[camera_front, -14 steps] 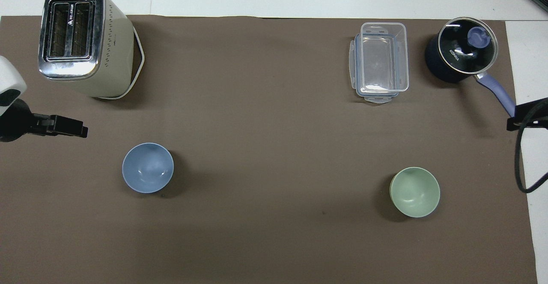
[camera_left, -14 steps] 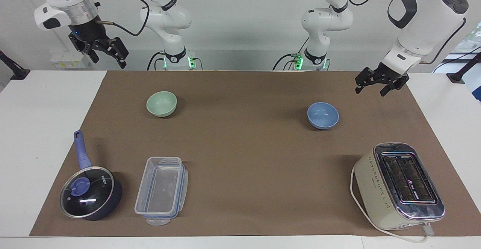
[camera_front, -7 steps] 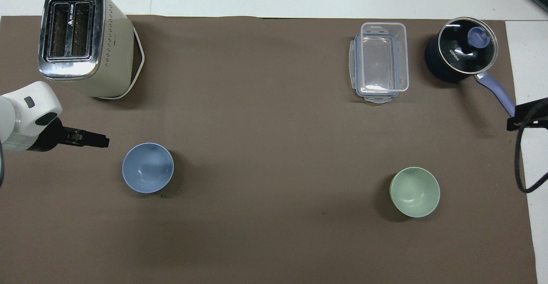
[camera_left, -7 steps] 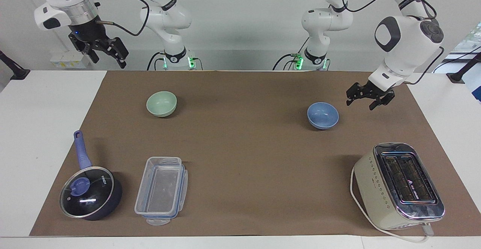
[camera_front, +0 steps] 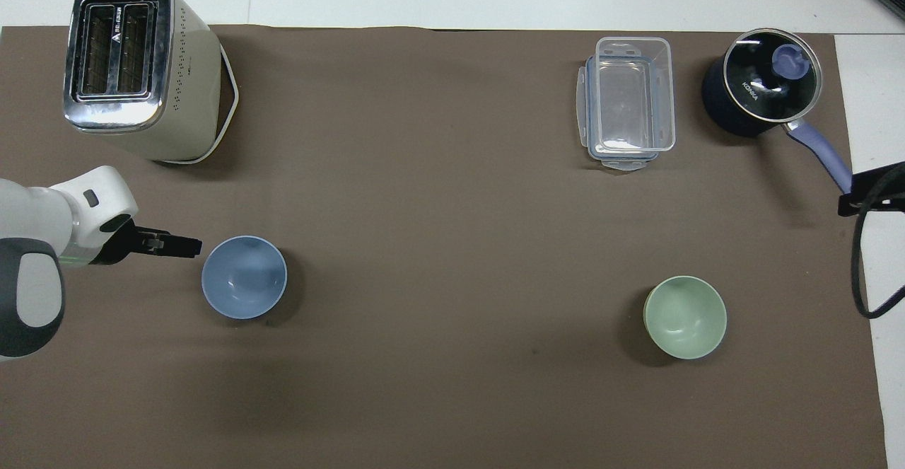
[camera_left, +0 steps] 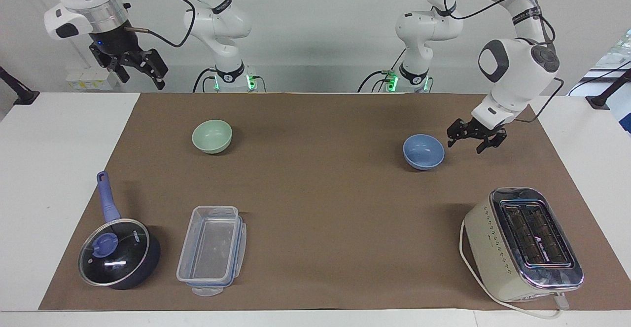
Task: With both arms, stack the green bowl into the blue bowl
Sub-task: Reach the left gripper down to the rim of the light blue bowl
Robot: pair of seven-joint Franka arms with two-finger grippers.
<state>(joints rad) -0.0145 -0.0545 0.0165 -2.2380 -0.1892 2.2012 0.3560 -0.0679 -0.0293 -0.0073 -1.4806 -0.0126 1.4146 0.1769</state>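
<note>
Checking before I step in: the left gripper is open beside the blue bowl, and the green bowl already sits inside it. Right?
Not quite. The green bowl is not in the blue bowl; it stands alone on the mat toward the right arm's end, as the facing view shows. The rest holds: the left gripper is open beside the blue bowl.

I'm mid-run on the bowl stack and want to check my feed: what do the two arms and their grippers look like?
Both arms are glossy white, built of rounded jointed segments, with black cables looped along them and black bands at some joints. The left arm has dark grey oval caps on its wrist housing. The right arm has a silver ring above its gripper. The left gripper and right gripper are black and two-fingered. Green lights glow at both bases.
</note>
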